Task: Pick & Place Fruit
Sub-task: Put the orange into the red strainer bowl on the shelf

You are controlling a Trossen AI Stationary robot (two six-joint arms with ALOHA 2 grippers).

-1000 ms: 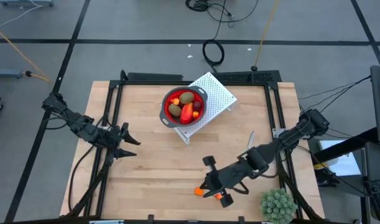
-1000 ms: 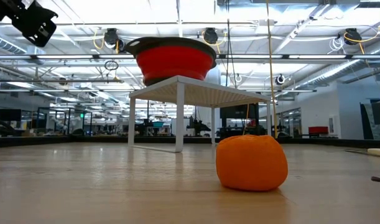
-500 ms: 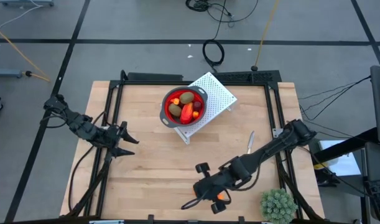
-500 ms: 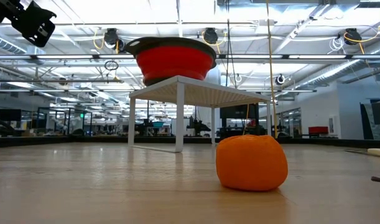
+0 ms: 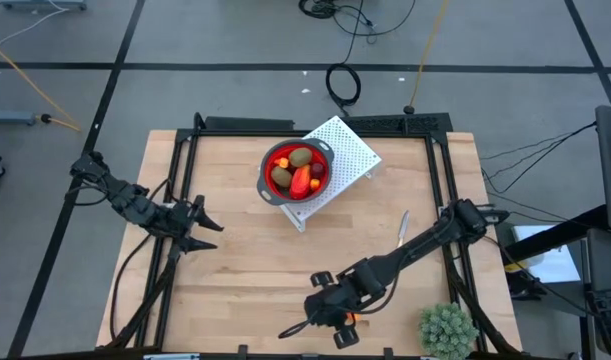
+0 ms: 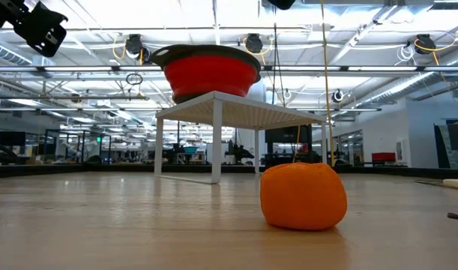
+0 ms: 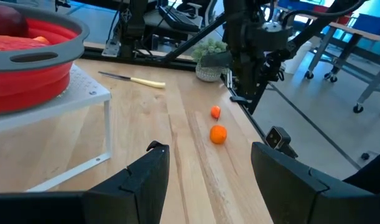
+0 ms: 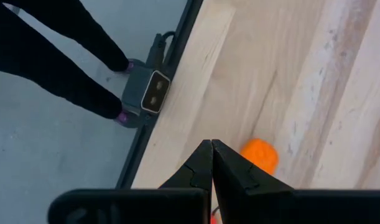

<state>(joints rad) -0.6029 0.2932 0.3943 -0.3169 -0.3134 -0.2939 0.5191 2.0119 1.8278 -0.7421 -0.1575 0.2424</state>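
**Right arm over the last loose oranges, jaws shut**

Oddly enough, I had the right gripper [image 8: 211, 163] clenched with nothing between its fingers; in the right wrist view the two tips met in a point at the lower middle of the frame, just short of a small orange fruit [image 8: 259, 155] lying on the table [image 8: 314, 74] near its edge. In the high view that gripper [image 5: 307, 322] sat at the lower centre of the frame, low over the wood, with a bit of orange showing just beside the arm's wrist.

The left gripper [image 7: 208, 165] waited with its jaws spread wide and empty, at the middle left of the high view. Its wrist camera showed two orange pieces, one [image 7: 218, 134] nearer and one [image 7: 215, 112] farther, apart from each other at the centre of the frame, below the right arm.

Most of the fruit already lay in the red bowl [image 5: 269, 160], on the white perforated stand [image 5: 350, 150] at the upper centre of the high view.

My worry was the closed tips. If I lowered them without opening first, they could poke the round piece and send it rolling off the table's edge, which was close. The second orange sat near enough that a wide approach might knock it too.
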